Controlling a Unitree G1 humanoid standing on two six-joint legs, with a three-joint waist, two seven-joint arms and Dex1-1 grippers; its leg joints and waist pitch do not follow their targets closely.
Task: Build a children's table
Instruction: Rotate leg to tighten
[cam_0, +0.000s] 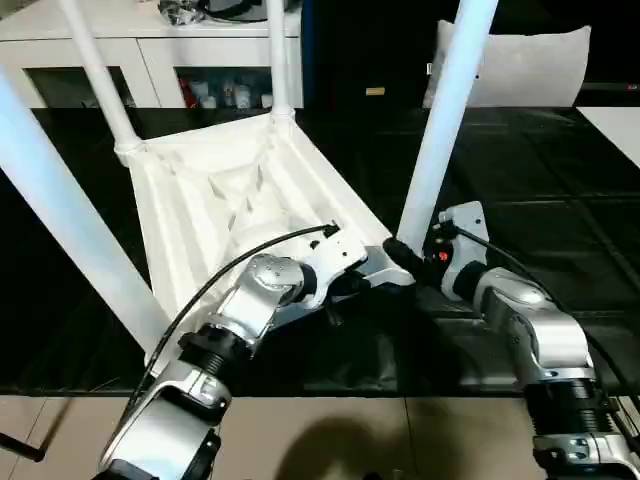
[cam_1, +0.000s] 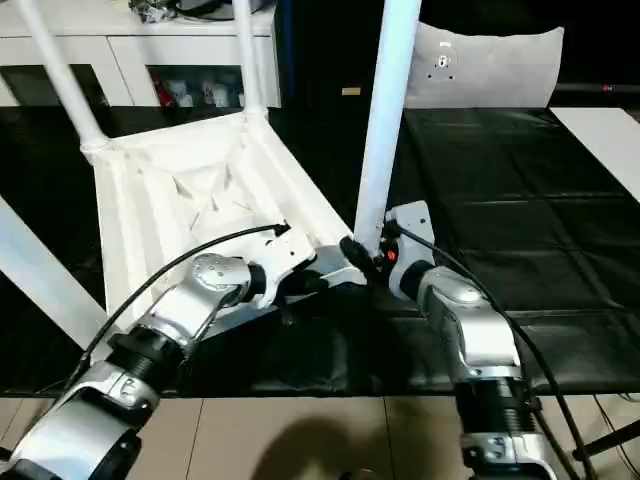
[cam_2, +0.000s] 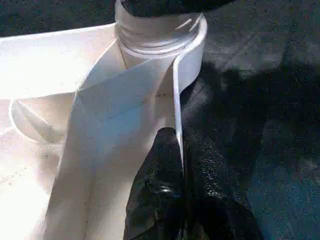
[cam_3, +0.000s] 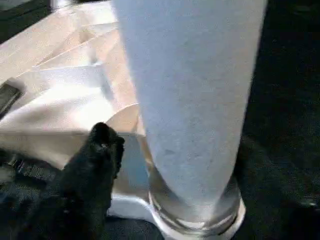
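No lettering, label, brand, number or sign is showing clearly enough to be read anywhere in these views.

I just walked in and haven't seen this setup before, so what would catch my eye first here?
An upside-down white children's table lies on the black mat, its legs pointing up. At its near corner both arms meet: the left gripper is pinched shut on the table's rim, and the right gripper sits at the base of the near leg. A white cabinet stands behind.
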